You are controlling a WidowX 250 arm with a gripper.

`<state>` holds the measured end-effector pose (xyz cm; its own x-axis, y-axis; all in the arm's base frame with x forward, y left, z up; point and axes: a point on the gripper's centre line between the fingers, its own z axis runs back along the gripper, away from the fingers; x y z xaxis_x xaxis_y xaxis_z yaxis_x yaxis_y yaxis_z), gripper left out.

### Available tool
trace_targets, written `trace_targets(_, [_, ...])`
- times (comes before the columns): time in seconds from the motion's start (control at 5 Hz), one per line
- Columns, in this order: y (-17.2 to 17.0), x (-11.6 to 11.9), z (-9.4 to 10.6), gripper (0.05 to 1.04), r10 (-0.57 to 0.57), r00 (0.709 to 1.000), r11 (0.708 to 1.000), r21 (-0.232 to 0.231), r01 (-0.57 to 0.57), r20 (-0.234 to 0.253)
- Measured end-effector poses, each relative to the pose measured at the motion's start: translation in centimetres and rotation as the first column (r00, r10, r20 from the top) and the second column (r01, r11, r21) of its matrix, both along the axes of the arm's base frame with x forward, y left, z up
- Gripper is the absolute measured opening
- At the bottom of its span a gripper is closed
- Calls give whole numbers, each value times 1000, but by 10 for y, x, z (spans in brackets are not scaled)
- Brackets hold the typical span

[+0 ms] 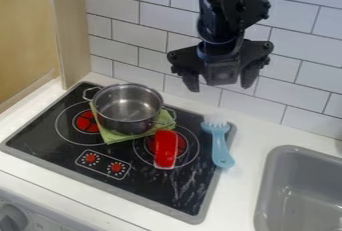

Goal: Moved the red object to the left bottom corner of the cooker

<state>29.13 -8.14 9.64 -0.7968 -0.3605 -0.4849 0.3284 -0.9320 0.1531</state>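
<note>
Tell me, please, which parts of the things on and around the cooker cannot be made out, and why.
- Cloth: its middle, camera view, hidden by the pot.
- Red object: its underside, camera view, turned away.
- Sink: its right side, camera view, cut off by the right edge.
- Dials: the marks around them, camera view, too small to read.
- Grey knob: its lower part, camera view, cut off by the bottom edge.

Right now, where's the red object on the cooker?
In the camera view, the red object lies on the right-hand burner ring of the cooker, just right of the metal pot and left of the blue brush.
</note>
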Motion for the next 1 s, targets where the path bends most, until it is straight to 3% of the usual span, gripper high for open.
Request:
trace_targets(0.2, [5, -12, -16, 999, 1, 999, 1000, 22, 0, -53])
trace_targets(0.4, [12, -16, -24, 999, 46, 997, 997, 69, -42, -63])
trace_targets(0.8, [29, -27, -33, 999, 120, 983, 980, 172, -95, -141])
trace_targets(1.0, [33, -41, -38, 999, 154, 962, 974, 201, -109, -225])
